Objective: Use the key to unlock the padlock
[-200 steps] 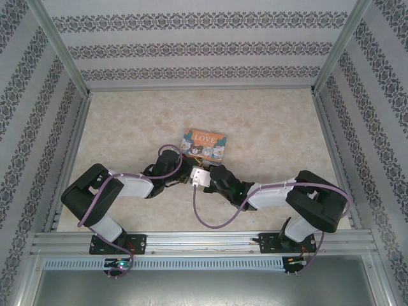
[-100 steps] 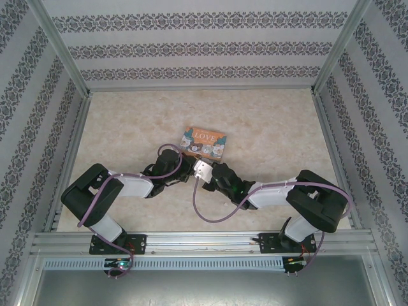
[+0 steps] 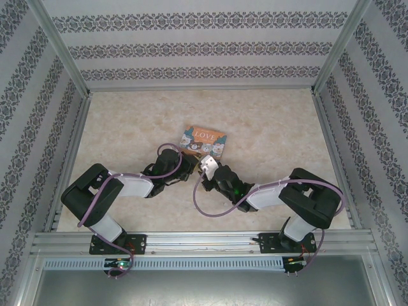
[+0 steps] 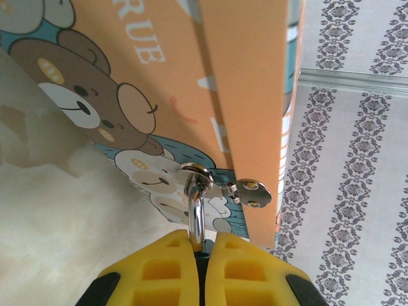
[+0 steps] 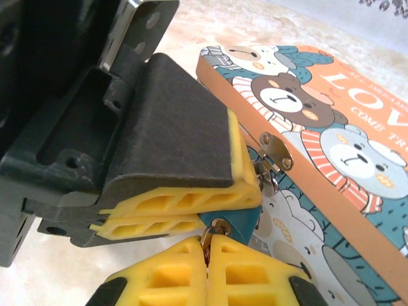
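Teal in the body and silver in the shackle, the tiny padlock (image 5: 236,222) hangs from the metal clasp (image 4: 251,193) on the front edge of the orange cartoon-bear "LOVE" tin (image 3: 203,141). The tin lies near the middle of the pale marbled table (image 3: 274,127). The polished shackle loops through the clasp's ring. The left gripper (image 4: 203,240) has its yellow fingers pinched tight on the lock's body, which is wedged at their tips. In the right wrist view only a small corner of the teal body shows past those fingers. The right gripper (image 5: 207,254) is likewise closed, nipping the key (image 5: 208,243), a small dark coppery sliver whose tip meets the underside of the padlock's body.
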`<state>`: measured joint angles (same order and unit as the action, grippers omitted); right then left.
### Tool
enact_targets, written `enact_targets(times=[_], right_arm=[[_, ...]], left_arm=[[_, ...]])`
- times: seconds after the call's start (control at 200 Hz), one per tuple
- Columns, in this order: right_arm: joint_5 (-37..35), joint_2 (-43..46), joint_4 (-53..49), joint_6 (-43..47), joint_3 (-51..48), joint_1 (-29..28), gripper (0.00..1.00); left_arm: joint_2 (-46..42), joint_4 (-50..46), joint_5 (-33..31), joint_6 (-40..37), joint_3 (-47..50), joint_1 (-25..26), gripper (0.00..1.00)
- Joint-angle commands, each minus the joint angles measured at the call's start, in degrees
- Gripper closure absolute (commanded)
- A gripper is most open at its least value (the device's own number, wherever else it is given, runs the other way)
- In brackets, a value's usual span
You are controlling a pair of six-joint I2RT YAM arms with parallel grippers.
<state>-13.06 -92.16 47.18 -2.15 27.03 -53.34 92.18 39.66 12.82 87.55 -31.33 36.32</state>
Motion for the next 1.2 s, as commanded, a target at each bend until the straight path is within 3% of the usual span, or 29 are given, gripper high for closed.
enact_targets(times=[0.0,0.475,0.914,1.194], right_arm=[[-3.2,-1.2,9.6,-9.3,0.4,1.3,1.00],[-8.6,-4.4,14.8,-24.0,-0.5,1.1,1.00],[-10.0,-6.5,15.2,-23.1,-1.0,0.4,1.00],[-10.7,-7.5,13.9,-26.7,-2.0,0.4,1.00]], left_arm=[[-0.2,1.8,4.4,-0.1,-0.5,1.1,1.00],[0.2,2.8,4.5,-0.1,-0.1,1.1,1.00],[-0.6,-0.4,3.7,-2.3,-0.7,1.0,1.00],[-1.2,-3.9,2.7,-4.8,-0.4,0.2,0.78]])
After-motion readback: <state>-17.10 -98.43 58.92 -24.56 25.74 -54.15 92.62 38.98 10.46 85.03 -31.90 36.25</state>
